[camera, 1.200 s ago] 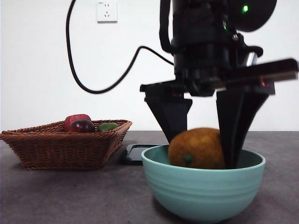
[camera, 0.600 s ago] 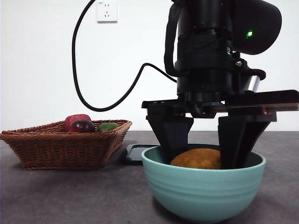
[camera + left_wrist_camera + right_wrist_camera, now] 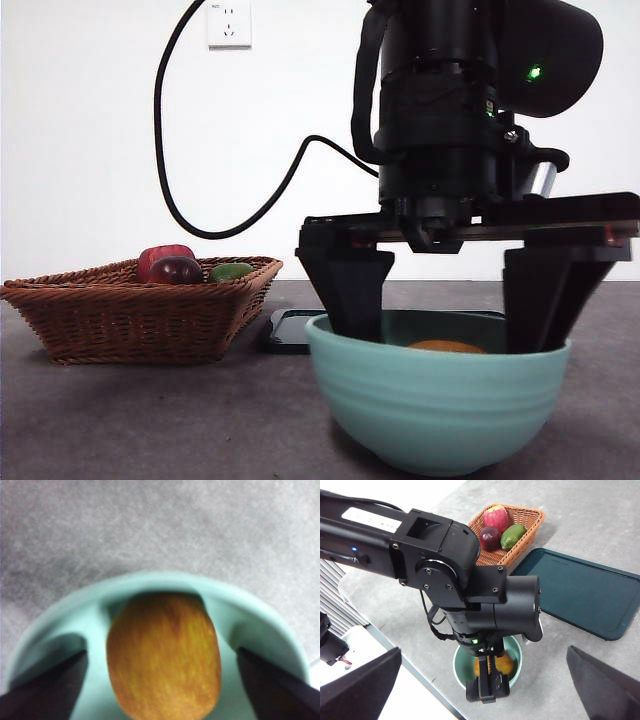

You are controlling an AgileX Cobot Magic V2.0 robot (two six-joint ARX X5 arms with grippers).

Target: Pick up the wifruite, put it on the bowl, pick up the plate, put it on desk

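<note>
So the desk [image 3: 120,420] is the dark grey mottled top everything sits on. Biggest thing on it after that is the left arm [image 3: 465,580], which comes down from above in the front view, big and black with a green light on. Its left gripper [image 3: 448,322] is dipped into the bowl [image 3: 435,405], jaws spread wide, one near each side of the rim, and neither one is touching the fruit. So it's open, nothing in it.

The flat dark teal tray [image 3: 580,592] lies on the desk beyond the bowl, just beside the basket [image 3: 135,305]. In the front view you only see a sliver of it behind the bowl.

The wicker basket is off to one side, well apart from the bowl, with a red fruit [image 3: 160,256], a dark purple one [image 3: 178,270] and a green one [image 3: 232,271] sitting in it.

The teal-green bowl stands upright near the front camera, ridges round the outside.

The wifruite [image 3: 164,656] is inside the bowl, lying low between the two jaws with clear gaps either side. From the front only its orange top peeks over the rim.

The right gripper [image 3: 485,690] is way up high looking down over the whole scene, jaws spread wide, holding nothing.

A black cable [image 3: 200,200] loops across the white wall below a socket [image 3: 229,22].
</note>
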